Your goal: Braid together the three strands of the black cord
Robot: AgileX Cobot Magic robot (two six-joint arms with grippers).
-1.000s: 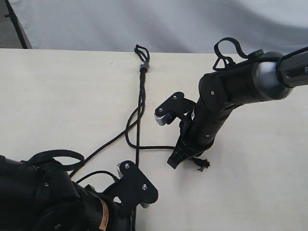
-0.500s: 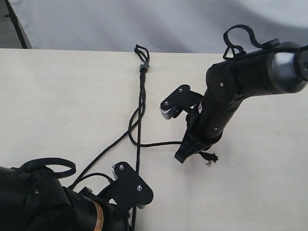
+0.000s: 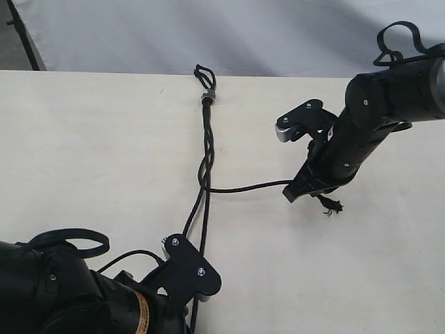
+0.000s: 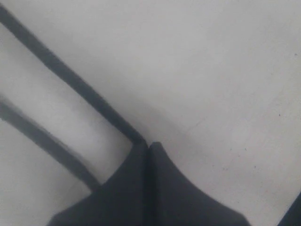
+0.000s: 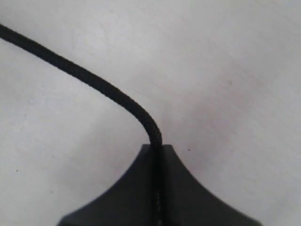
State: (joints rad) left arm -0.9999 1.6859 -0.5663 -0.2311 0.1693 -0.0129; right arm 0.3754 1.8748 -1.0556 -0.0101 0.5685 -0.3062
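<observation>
Right pincer (image 5: 156, 147): jaws pressed together on the first strand (image 5: 94, 87) of the black cord (image 3: 206, 132). This strand runs sideways across the table (image 3: 83, 153) from the crossing point to my jaws, and its frayed knot (image 3: 332, 206) sticks out just behind them. Left pincer (image 4: 148, 143): jaws likewise together, clamped on the second strand (image 4: 70, 80), which enters at the tips; the third strand (image 4: 42, 136), blurred, lies just beside it. In the outside view the cord lies lengthwise down the middle of the table, with its loop (image 3: 203, 72) and grey band (image 3: 207, 96) at the edge by the grey backdrop (image 3: 208, 35). Its upper part is twisted together, and two strands lead down under my left arm's camera bracket (image 3: 189, 273)
</observation>
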